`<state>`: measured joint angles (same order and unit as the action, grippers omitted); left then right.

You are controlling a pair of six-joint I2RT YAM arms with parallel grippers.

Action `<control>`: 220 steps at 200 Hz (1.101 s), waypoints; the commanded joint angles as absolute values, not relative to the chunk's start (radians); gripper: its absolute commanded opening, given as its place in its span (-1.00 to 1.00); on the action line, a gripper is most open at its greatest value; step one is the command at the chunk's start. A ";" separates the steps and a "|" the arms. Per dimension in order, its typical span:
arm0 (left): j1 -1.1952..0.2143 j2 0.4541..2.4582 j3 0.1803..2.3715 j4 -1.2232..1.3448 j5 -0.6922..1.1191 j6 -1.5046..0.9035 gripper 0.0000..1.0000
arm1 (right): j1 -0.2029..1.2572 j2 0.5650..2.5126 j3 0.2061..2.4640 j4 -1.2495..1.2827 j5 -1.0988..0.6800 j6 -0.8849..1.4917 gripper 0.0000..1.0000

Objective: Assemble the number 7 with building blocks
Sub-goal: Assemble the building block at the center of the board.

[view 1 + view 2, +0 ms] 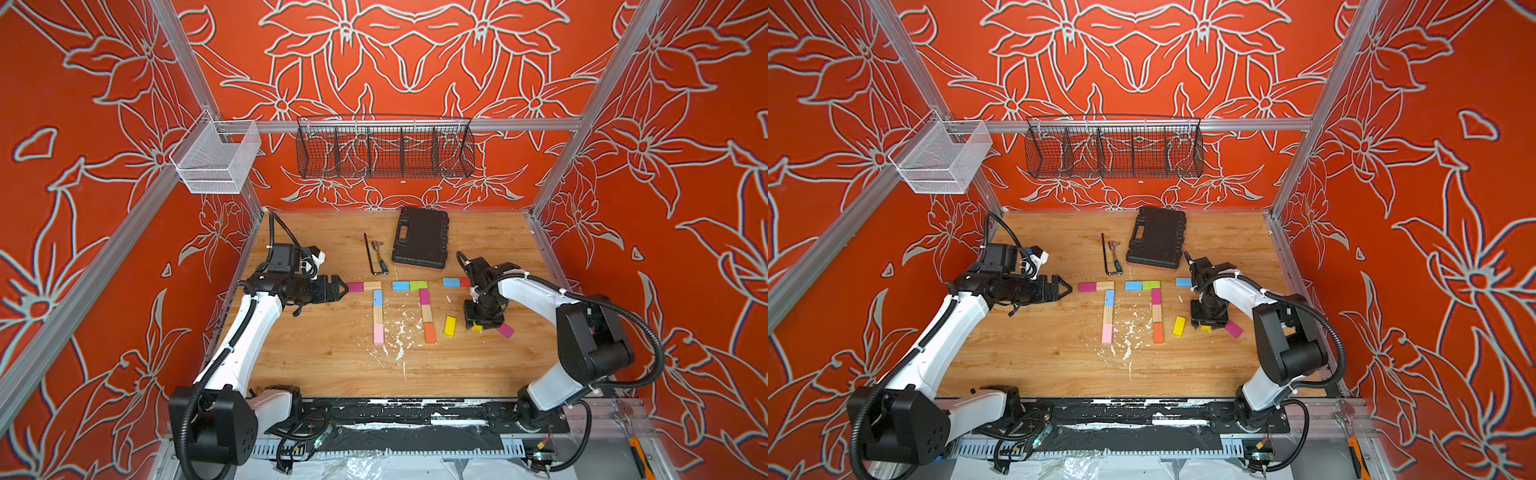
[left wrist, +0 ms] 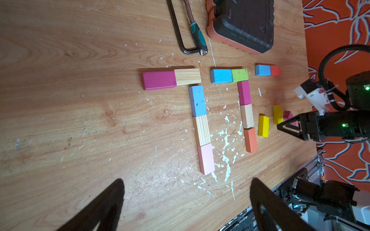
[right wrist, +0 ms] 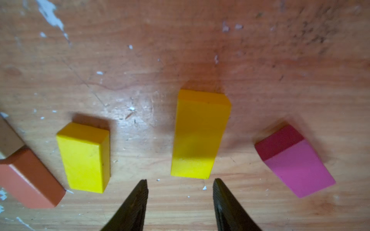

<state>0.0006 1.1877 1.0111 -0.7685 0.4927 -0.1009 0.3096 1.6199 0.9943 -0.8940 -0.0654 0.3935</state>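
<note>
— Two finished, judging from both top views: one number 7 (image 1: 377, 318) lying flat on the table (image 1: 332, 365), a second number 7 (image 1: 427, 313) just right of it. Farther right, seeing a blue block (image 1: 451, 282) touching a red block (image 1: 465, 282).

— Barely glimpsing a yellow block (image 1: 477, 328) under the right arm there. Seeing it whole in the right wrist view, lying flat just ahead of the right fingers (image 3: 138, 202), standing partly apart, gripping nothing.

— Seeing, in the left wrist view, left fingers (image 2: 108, 206) spread wide, holding nothing.
</note>
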 commanded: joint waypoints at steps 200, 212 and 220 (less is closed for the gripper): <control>0.006 1.198 1.006 -0.773 0.503 -0.095 0.90 | 0.214 1.808 1.190 -0.883 0.045 0.239 -0.39; 0.006 1.200 1.006 -0.773 0.502 -0.095 0.90 | 0.213 1.826 1.208 -0.881 0.045 0.223 -0.38; 0.006 1.202 1.006 -0.773 0.502 -0.095 0.90 | 0.213 1.841 1.223 -0.883 0.048 0.213 -0.38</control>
<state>0.0006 1.1908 1.0111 -0.7685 0.4946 -0.1013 0.2180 1.8061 1.1763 -0.8486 0.0231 0.2665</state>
